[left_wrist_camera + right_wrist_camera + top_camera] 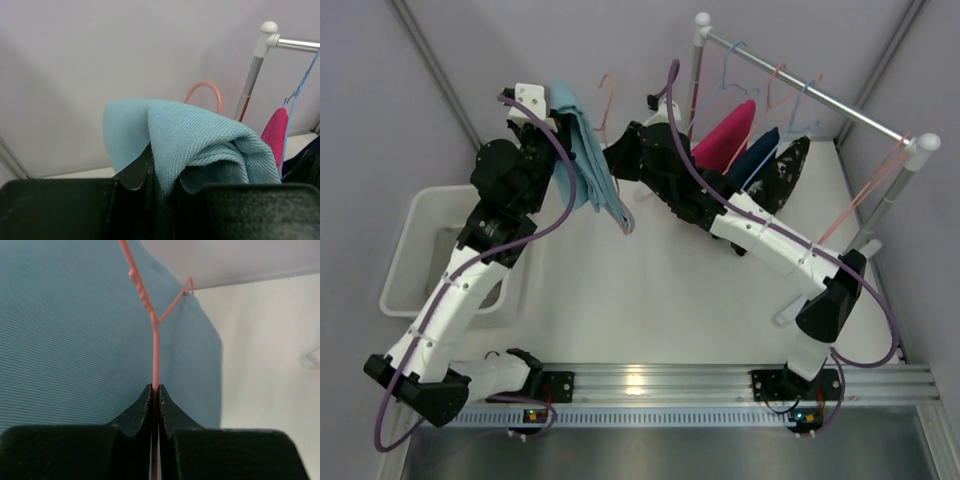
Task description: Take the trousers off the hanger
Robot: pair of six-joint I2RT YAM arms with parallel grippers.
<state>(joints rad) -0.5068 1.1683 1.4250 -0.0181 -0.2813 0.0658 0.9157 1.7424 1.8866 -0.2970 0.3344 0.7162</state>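
Concealment was noted at several points. In the overhead view the fingertips of both pincers could not be made out among the cloth, so grip was judged from the wrist views only. The hanger (pixel 609 92) was largely covered by the trousers (pixel 578 150). Its pink hook, neck and parts of its shoulder wires were made out, but its bar could not be traced. In the right wrist view the trousers were cut off by the frame at the left and top. In the left wrist view their lower part was lost behind the black fingers (pixel 135 172).

The light sky-blue trousers were found held above the table (pixel 650 290), draped over the hanger. They were placed between the white bin (pixel 405 255) and the clothes rack (pixel 810 92), apart from the garments (pixel 725 140) hung on that rack.

The left pincer (pixel 162 170) was seen clamped on a bunched fold of the trousers, with the cloth standing out of the closed jaws and curling over to the right. The right pincer (pixel 155 390) was seen closed on the hanger's wire just below the twisted neck. The trousers lay directly behind that wire; contact with the fingertips could not be determined. The two pincers were placed near each other at the upper part of the cloth.
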